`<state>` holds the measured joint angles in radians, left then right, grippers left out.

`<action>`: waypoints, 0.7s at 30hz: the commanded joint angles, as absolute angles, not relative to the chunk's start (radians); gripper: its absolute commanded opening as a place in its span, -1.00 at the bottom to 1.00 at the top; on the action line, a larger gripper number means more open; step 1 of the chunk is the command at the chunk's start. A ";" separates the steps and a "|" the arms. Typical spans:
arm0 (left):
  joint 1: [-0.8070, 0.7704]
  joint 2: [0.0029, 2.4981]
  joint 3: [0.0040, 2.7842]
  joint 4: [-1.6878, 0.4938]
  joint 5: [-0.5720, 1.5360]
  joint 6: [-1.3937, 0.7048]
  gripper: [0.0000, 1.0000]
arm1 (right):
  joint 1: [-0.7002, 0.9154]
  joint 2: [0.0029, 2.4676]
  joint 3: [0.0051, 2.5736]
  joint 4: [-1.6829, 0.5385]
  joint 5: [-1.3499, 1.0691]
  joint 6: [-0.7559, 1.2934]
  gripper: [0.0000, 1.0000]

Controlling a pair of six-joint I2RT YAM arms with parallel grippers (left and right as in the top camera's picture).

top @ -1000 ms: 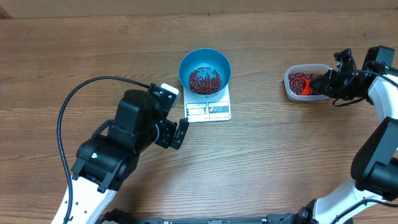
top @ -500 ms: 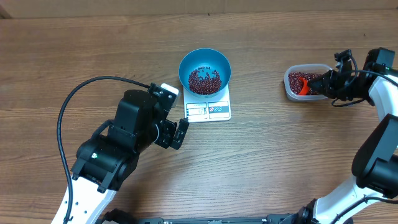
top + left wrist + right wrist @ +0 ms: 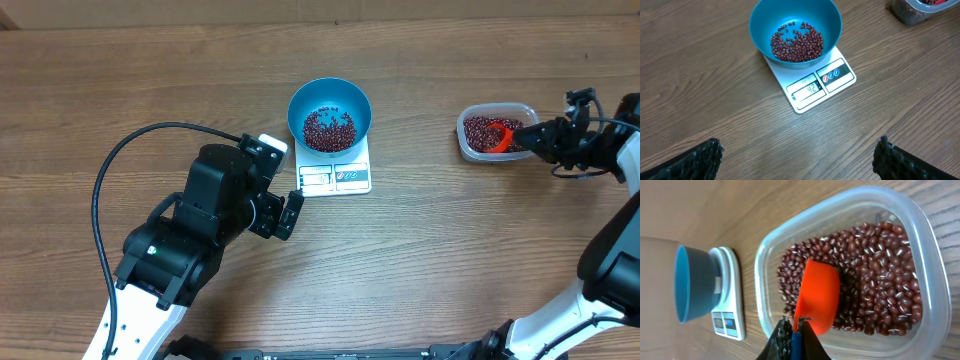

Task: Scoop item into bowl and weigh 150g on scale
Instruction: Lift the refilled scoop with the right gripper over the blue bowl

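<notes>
1. The right jaws are clamped on the handle of the orange scoop (image 3: pixel 817 297). Its cup lies just ahead of them in the beans (image 3: pixel 880 280) that fill the clear plastic container (image 3: pixel 765 275). I cannot tell whether the cup carries a load.
2. The left jaws stand wide apart and empty above the wooden worktop (image 3: pixel 450 260). Ahead of them, well apart, the blue bowl (image 3: pixel 765 25) sits on the white scale (image 3: pixel 812 87) with a shallow layer of beans inside.
3. The display seems to read 42, so I judge that much scooping remains.
4. The beans are tiny, hard, smooth and loose. They roll, spill and cannot be pinched, so they are probably best carried in the scoop, gripped by its handle and kept level.
</notes>
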<state>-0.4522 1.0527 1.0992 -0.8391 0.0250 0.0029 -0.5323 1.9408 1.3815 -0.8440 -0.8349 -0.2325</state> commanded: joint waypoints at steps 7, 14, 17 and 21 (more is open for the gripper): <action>-0.459 1.047 1.096 -0.838 0.019 -0.003 0.99 | -0.573 1.943 1.374 -0.834 -0.995 -0.238 -0.93; -0.459 1.047 1.096 -0.838 0.019 -0.003 0.99 | -0.591 1.943 1.374 -0.834 -1.064 -0.245 -0.93; -0.459 1.047 1.096 -0.838 0.019 -0.003 0.99 | -0.598 1.943 1.374 -0.835 -1.092 -0.245 -0.93; -0.459 1.047 1.096 -0.838 0.019 -0.003 0.99 | -0.598 1.943 1.374 -0.840 -1.112 -0.245 -0.93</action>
